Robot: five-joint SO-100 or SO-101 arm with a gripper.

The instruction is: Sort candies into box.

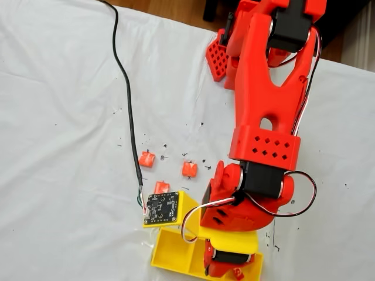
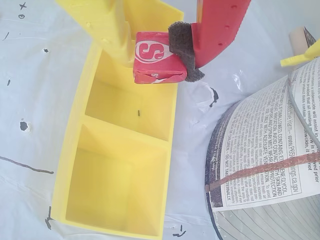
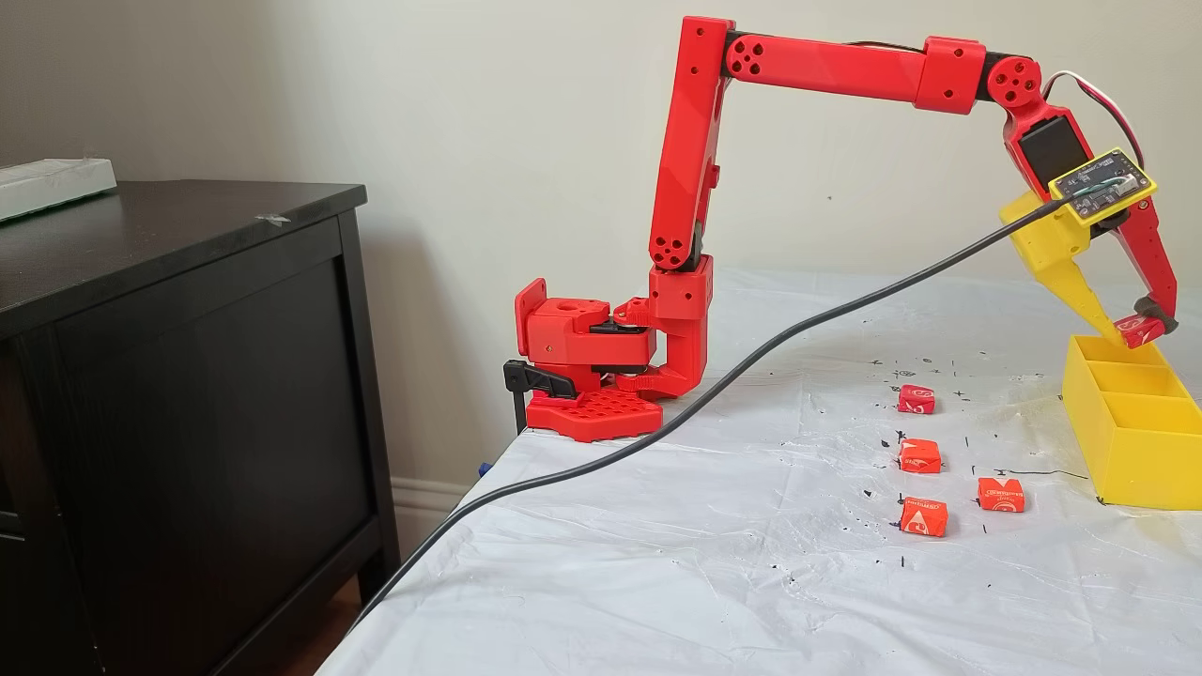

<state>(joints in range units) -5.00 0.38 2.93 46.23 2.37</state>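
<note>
Black cable (image 3: 714, 394), dark wooden cabinet (image 3: 188, 404), perhaps a printed can (image 2: 270, 150).

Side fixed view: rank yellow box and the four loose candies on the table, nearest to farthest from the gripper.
From the gripper:
1. Yellow three-compartment plastic box, directly below.
2. Deep-red wrapped candy, farthest back.
3. Orange-red candy and right-hand candy: too close to call.
4. Front candy.

One fixed view looks nearly straight down on the white-covered surface (image 1: 70, 117) from above the arm (image 1: 266, 111), while another stands off to the side near surface height, taking in the arm's full reach, a dark cabinet (image 3: 178, 422) and the wall. The wrist view rides close behind the gripper (image 2: 160, 55), looking steeply down into the yellow box (image 2: 70, 165). All three share that box (image 1: 170, 252) (image 3: 1127, 469) and the gripper above it.
</note>
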